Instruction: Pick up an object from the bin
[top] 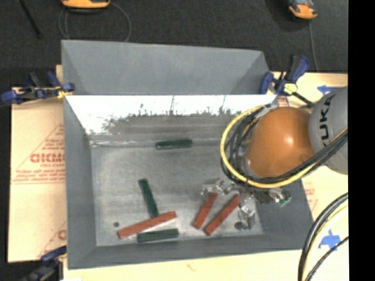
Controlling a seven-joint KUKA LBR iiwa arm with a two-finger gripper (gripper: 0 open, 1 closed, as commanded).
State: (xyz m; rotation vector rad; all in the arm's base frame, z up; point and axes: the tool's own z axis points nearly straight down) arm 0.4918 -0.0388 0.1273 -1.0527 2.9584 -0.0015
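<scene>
Camera view showed the end effector (229, 202) low over the bin's front right corner, its fingers (246, 212) apart and not yet clamped on anything. One finger stood at the upper end of a pair of red bars and the other just beside their right flank. The right red bar (222, 215) lay slanted between them on the bin floor, so it looked the likeliest thing to be picked. The left red bar (203, 213) lay close alongside it, nearly parallel. That closeness probably explained the wide spread of the fingers, and a squeeze might catch both. Above, the arm's orange cover (278, 142) and looped cables hid the wrist. Further left, a long red bar (146, 225) rested near the front wall with a green bar (157, 235) just below it. Another green bar (147, 198) stood slanted above them. A third green bar (174, 144) lay alone by the back wall, well apart. The bin (79, 174) held nothing heaped, so the approach was clear.
</scene>
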